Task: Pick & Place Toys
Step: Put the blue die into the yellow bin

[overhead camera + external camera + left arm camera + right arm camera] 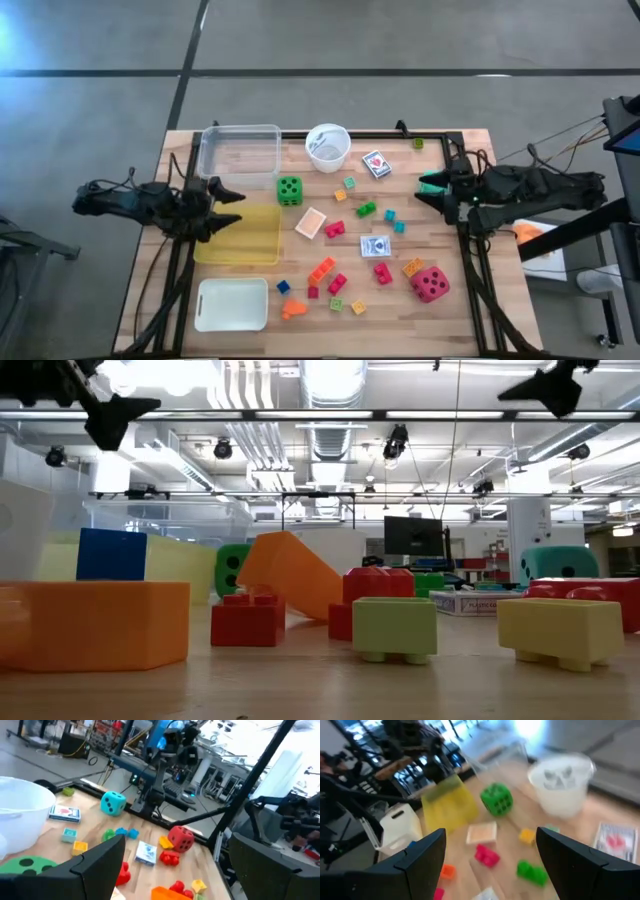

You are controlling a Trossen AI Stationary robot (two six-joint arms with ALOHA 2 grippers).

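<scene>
Initially, toys were observed scattered mid-table: green die beside the yellow tray, red die near the front. Left gripper was held open and empty at the left edge; right gripper likewise open at the right edge.

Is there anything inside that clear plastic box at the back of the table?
The clear box looks empty from above: only the wooden table shows through its bottom. No toy lies in it. Nothing covers it; the left hand sits beside it.
</scene>
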